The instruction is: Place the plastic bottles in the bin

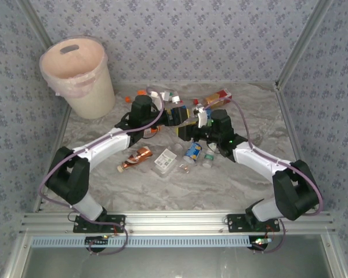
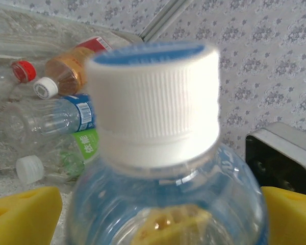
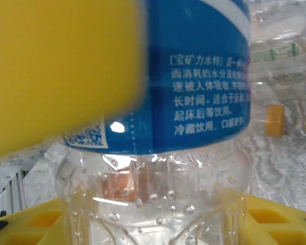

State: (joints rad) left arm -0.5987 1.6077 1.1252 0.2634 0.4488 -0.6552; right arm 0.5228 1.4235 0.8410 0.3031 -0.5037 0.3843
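One blue-labelled bottle [image 3: 194, 102], well right of the bin [image 1: 94, 95], is pinched by the right gripper [image 3: 117, 153]; the left gripper [image 2: 158, 219] gapes wide around its cap [image 2: 153, 97]. Probably light, slick, easily dented: take it just under the cap.

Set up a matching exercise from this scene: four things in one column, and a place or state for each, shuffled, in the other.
1. bin
2. copper-tinted bottle
3. blue-labelled bottle
4. left gripper

A. lying just left of the clear tray
B. open
C. standing in the far left corner
D. clamped in the right gripper

Pairs: 1-C, 2-A, 3-D, 4-B
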